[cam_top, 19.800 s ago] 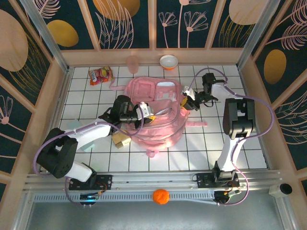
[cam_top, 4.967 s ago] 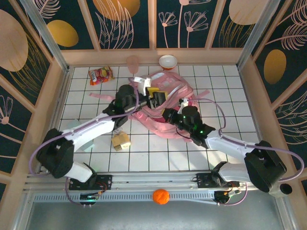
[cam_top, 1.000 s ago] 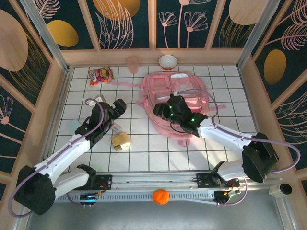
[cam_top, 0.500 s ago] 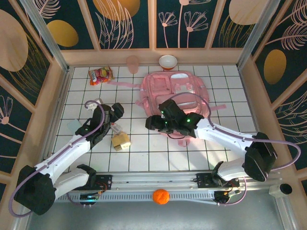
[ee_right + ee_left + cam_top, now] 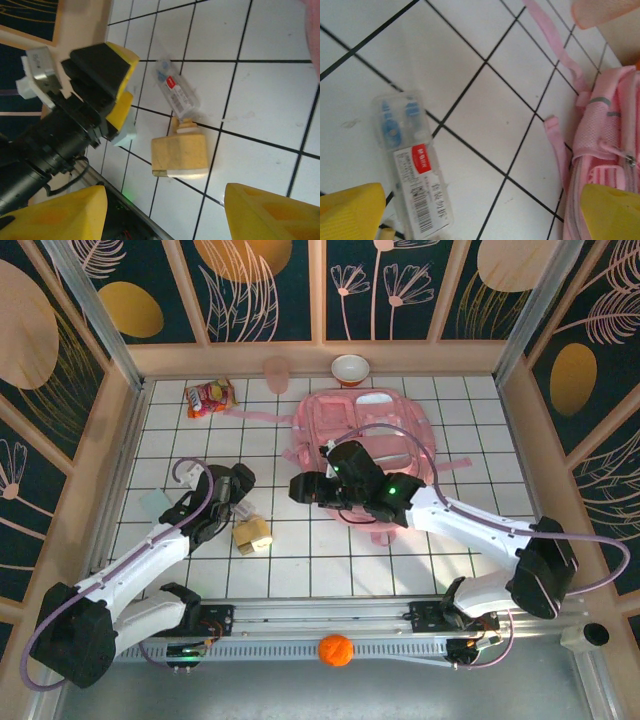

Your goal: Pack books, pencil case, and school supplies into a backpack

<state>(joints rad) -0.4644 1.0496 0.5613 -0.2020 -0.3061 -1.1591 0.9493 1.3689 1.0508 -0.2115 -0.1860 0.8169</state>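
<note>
Translucent plastic with a red label marks the pencil case (image 5: 411, 165), which lies flat on the white tiled surface (image 5: 485, 115), apart from the backpack (image 5: 375, 430) on the left arm's side and not yet packed. The left gripper (image 5: 480, 210) hangs right over it, jaws spread wide and empty. One yellow finger is just beside the case's near end, which reads as passing over it towards the pale blue item.

Close by the case sits a tan block (image 5: 181, 154) with a white piece, one of the school supplies, also unpacked. The right gripper (image 5: 165, 215) hovers between these pieces and the backpack, jaws released and holding nothing. It probably stands by to steady the bag's opening.

The backpack lies flat, pockets up. Whether its main zip is open cannot be told. A snack packet (image 5: 208, 397) lies at the far left, apart from everything.
</note>
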